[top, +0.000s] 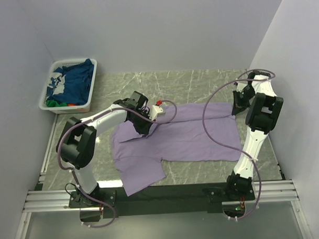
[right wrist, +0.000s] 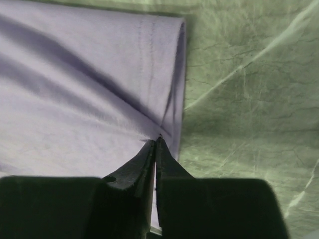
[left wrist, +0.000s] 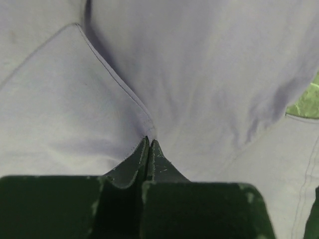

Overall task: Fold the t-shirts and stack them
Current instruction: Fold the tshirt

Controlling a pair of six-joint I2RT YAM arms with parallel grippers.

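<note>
A large lavender t-shirt [top: 186, 137] lies spread on the marble table, one sleeve hanging toward the near edge. My left gripper [top: 148, 129] is at the shirt's left part, shut on a pinch of the lavender cloth [left wrist: 199, 74] beside a seam, its tips [left wrist: 149, 141] pressed together. At the shirt's far right corner my right gripper [top: 236, 112] is shut on the cloth just inside the hemmed edge [right wrist: 169, 74], with its tips [right wrist: 158, 139] together. A navy blue t-shirt [top: 74, 80] with white print fills the basket, with green cloth [top: 55, 103] and a bit of red [top: 72, 105] beneath it.
The white slatted basket [top: 93, 74] stands at the far left corner against the wall. White walls close in the table on the left, back and right. Bare green marble [right wrist: 249, 99] shows right of the shirt's hem. Purple cables loop over both arms.
</note>
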